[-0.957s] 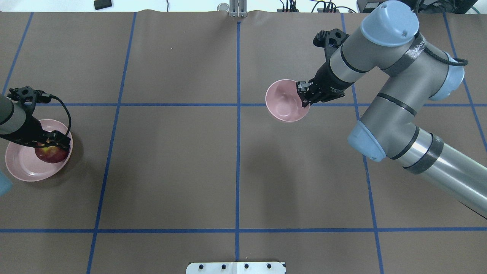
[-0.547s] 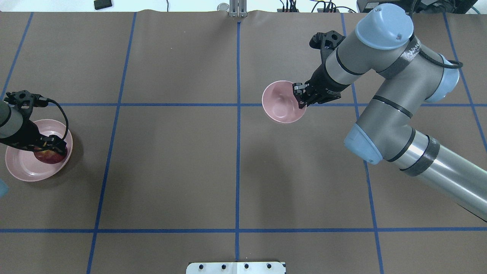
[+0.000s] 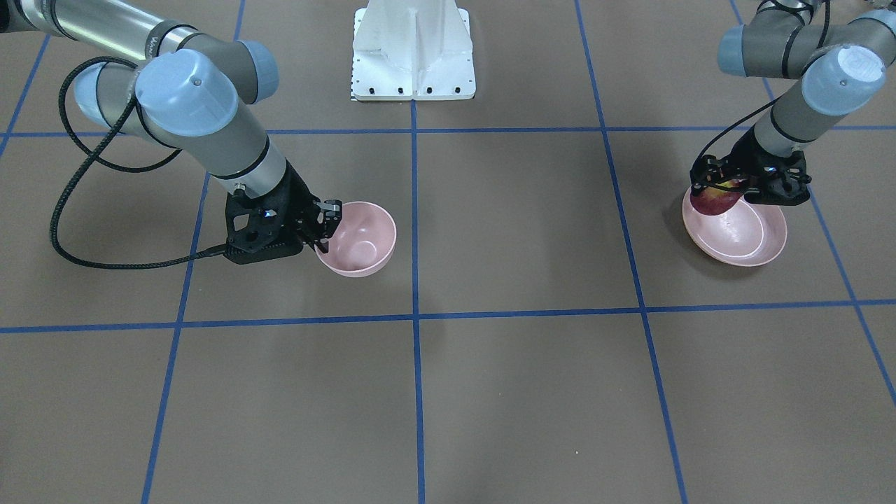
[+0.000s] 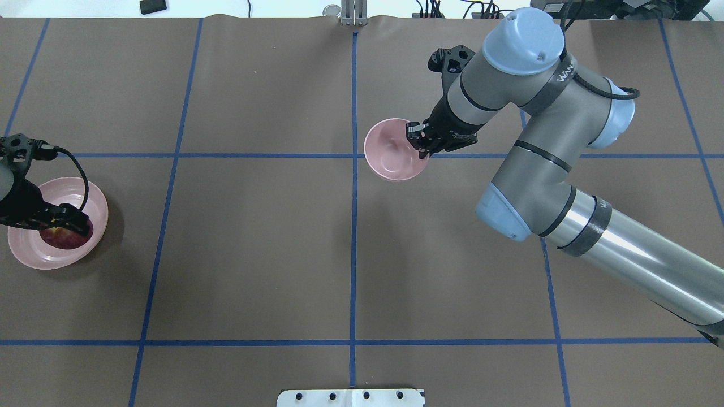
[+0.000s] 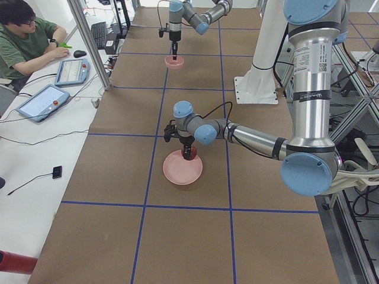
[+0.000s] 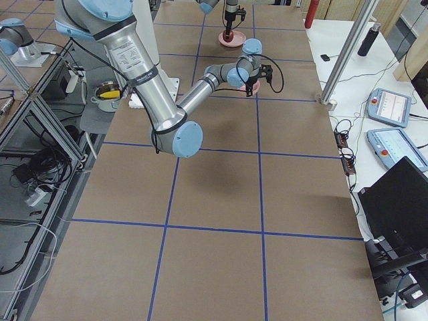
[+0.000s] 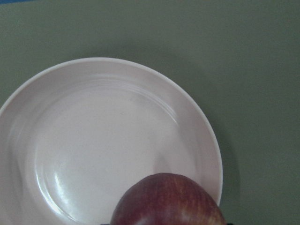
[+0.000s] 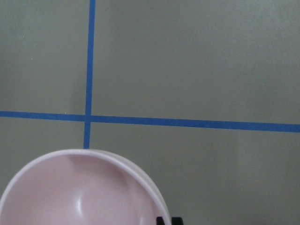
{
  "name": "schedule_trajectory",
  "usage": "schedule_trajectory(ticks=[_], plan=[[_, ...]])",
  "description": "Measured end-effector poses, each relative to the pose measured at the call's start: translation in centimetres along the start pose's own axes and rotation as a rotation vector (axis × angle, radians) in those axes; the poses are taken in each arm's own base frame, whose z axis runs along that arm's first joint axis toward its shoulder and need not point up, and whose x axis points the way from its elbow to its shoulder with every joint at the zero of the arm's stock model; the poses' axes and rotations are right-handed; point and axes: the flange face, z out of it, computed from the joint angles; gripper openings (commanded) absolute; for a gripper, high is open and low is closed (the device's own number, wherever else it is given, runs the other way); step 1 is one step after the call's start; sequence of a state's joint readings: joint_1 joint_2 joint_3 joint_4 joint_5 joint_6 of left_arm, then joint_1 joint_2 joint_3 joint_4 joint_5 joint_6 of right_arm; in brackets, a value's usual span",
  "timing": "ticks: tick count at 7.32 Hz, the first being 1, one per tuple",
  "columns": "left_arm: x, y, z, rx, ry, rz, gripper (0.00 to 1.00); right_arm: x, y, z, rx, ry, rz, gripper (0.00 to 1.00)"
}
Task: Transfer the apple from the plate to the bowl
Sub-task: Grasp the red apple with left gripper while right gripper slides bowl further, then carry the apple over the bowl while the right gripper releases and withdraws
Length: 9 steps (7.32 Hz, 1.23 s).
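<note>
The dark red apple [image 4: 63,238] sits between the fingers of my left gripper [image 4: 67,225], which is shut on it over the right part of the wide pink plate [image 4: 31,254]. In the front view the apple [image 3: 712,201] hangs at the plate's [image 3: 749,241] rim under the left gripper [image 3: 735,187]. The left wrist view shows the apple [image 7: 168,201] over the plate [image 7: 93,140]. My right gripper [image 4: 421,146] is shut on the rim of the small deep pink bowl [image 4: 390,150], near the centre line. The bowl also shows in the front view [image 3: 360,241] and the right wrist view [image 8: 79,197].
Blue tape lines [image 4: 353,226] divide the brown table cover. The robot's white base plate [image 4: 350,397] sits at the near edge. A black cable [image 3: 84,259] loops from the right arm over the table. An operator [image 5: 26,35] sits at a side desk.
My right gripper has carried the bowl to the left, toward the centre line. My left gripper has shifted a little left over the plate with the apple in it.
</note>
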State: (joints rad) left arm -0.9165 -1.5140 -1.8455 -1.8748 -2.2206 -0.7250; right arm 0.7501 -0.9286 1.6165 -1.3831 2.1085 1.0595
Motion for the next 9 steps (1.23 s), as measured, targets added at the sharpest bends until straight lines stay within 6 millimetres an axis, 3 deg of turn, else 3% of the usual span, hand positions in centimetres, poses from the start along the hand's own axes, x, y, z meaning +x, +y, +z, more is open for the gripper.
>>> schedule_trajectory(ticks=[3, 6, 8, 9], plan=[[1.2, -2.0, -2.8, 0.02, 0.049, -0.015, 0.0, -4.7, -2.0, 4.3, 0.002, 0.048, -0.014, 0.0], [3.6, -4.6, -4.9, 0.037, 0.055, -0.026, 0.0, -5.9, -1.5, 9.5, 0.004, 0.069, -0.044, 0.0], [4.6, -5.2, -5.5, 0.042, 0.058, -0.027, 0.0, -6.1, -1.2, 10.3, -0.001, 0.065, -0.047, 0.46], [5.3, -5.6, -5.9, 0.043, 0.06, -0.029, 0.0, -6.1, -1.1, 10.3, -0.006, 0.061, -0.04, 0.99]])
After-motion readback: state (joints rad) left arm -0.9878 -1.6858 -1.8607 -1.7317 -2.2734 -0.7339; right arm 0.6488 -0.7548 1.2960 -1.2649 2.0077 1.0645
